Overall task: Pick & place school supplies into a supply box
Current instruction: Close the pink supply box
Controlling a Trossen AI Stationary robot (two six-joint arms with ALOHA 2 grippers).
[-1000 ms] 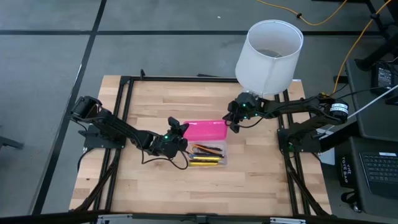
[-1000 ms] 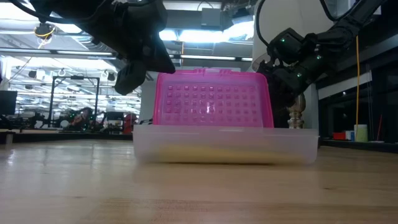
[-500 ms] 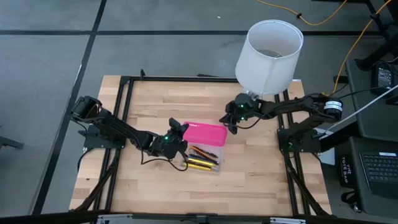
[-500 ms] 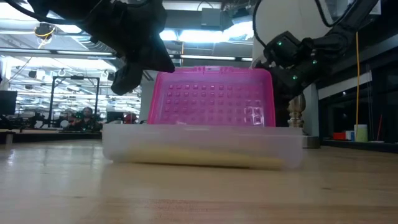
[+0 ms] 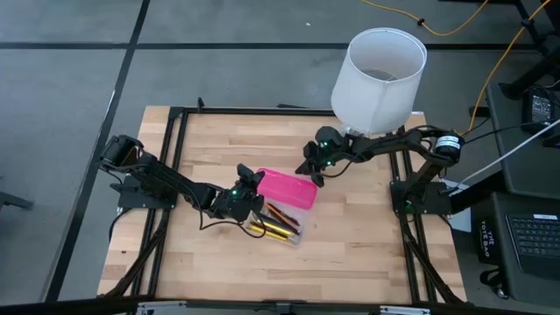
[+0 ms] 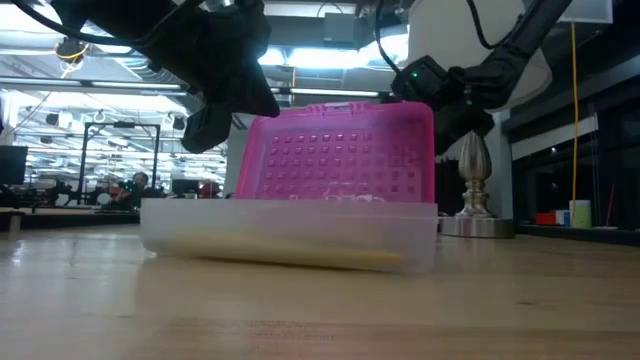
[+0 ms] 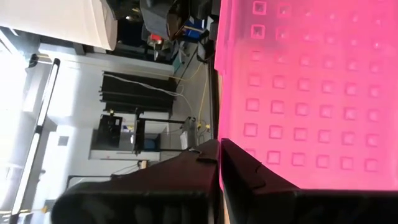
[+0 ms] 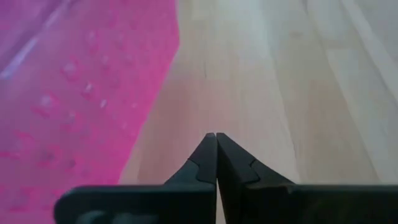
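On the left side of the wooden table (image 5: 175, 254), the left arm reaches in toward the middle. The left gripper (image 5: 248, 180) sits right at the left end of the pink lid (image 5: 284, 187). Its two fingers are pressed tight together, and they hold nothing. In the left wrist view the lid fills much of the right half of the picture, very close to the fingertips.

In the middle sits the supply box (image 5: 278, 213). It is turned a bit crooked on the table. Its lid stands up, so the box is open. Inside the clear bottom part lie the pens and pencils (image 5: 273, 222), yellow, orange and dark ones. I see no school things lying loose on the table.

To the right, the right gripper (image 5: 315, 168) is just beside the other end of the lid. Its fingers are shut tight too, with nothing between them. Behind it stands a white lampshade (image 5: 378, 68).

I think the putting-in part is done. The step now looks like closing the box. Both shut grippers seem to push at the lid from the two ends.

Next, the lid needs to tip down over the clear bottom. The push should be soft, because the light box can slide. One arm may need to hold the box in place.
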